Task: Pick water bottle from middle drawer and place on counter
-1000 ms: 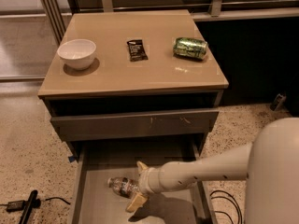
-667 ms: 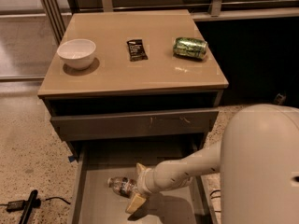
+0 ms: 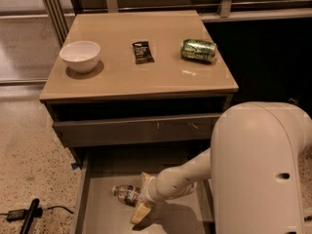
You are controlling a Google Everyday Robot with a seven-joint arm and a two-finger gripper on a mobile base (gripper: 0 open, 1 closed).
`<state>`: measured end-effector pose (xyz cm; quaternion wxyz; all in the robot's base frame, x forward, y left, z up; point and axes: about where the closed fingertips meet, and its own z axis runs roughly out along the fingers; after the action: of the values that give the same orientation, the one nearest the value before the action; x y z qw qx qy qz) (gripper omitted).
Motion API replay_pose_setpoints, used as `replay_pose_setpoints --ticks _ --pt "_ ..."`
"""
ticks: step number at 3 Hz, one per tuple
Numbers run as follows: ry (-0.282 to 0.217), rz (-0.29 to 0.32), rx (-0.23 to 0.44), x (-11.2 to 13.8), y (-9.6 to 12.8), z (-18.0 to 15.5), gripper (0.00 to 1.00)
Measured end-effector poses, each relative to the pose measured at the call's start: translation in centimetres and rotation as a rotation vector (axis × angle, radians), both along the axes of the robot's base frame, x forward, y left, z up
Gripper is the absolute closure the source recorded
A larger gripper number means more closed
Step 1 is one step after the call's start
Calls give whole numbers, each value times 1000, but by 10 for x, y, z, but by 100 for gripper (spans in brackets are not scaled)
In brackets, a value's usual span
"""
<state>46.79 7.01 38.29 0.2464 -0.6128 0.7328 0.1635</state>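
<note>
The water bottle [image 3: 126, 194] lay on its side on the grey floor of the pulled-out middle drawer [image 3: 97, 211]. The tool [image 3: 140, 198] sat at the bottle's 3 o'clock end. Its two fingers were spread wide, one at 12 and one at 6 o'clock of that end, and had not closed on it. The white arm [image 3: 180, 179] reached in from 3 o'clock. On the tan desk [image 3: 161, 79] above stood a white bowl [image 3: 80, 56] at 10 o'clock, a dark snack bar [image 3: 143, 52] near 12, and a green can [image 3: 199, 50] on its side at 2 o'clock.
</note>
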Motion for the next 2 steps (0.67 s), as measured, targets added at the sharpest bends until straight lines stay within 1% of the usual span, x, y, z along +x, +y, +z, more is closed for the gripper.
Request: replay_pose_setpoints --ticks 1,2 --pt "0 0 0 0 0 0 14" --pt "0 0 0 0 0 0 37"
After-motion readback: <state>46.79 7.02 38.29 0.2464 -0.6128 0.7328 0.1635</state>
